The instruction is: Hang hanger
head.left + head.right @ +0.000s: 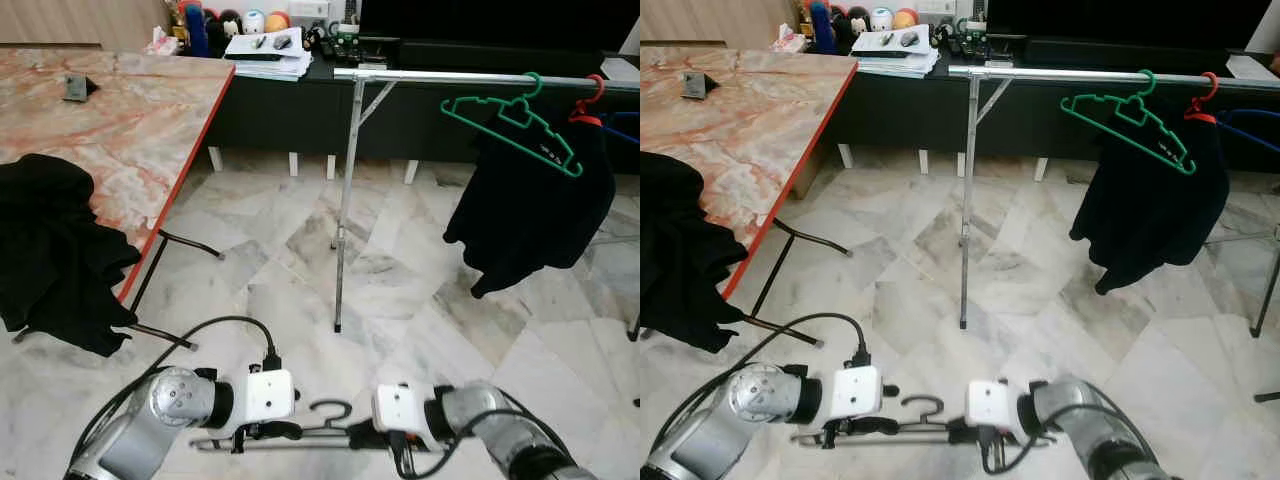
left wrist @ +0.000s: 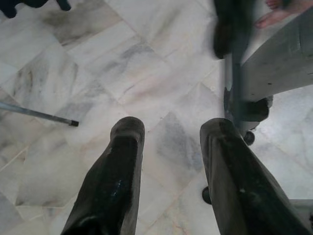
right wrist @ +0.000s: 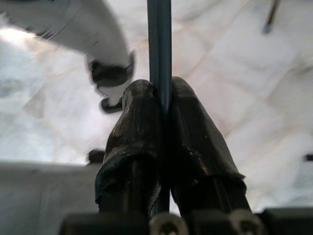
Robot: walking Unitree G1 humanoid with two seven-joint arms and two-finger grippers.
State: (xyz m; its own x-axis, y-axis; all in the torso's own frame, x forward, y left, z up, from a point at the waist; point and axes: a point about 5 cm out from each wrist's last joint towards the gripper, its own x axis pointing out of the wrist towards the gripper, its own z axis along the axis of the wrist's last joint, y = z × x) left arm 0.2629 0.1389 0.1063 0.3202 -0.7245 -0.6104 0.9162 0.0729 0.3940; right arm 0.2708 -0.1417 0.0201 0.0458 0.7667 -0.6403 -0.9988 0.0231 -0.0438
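A dark hanger (image 1: 300,438) lies level low in front of me, its hook (image 1: 333,408) pointing up. My right gripper (image 3: 160,90) is shut on the hanger's thin bar (image 3: 159,44), holding it near the right end (image 1: 362,437). My left gripper (image 2: 171,129) is open with only floor tiles between its fingers; the hanger shows as a dark blur (image 2: 234,58) off to one side of it. Seen from the head, the left gripper (image 1: 272,432) sits close to the hanger's left half. The silver clothes rail (image 1: 450,77) stands ahead to the right.
On the rail hang a green hanger (image 1: 520,125) and a black garment (image 1: 535,210) on a red hanger (image 1: 592,98). A marble table (image 1: 120,110) with a black cloth (image 1: 50,250) draped over its edge stands at the left. The rail's leg (image 1: 343,230) stands on the tiled floor.
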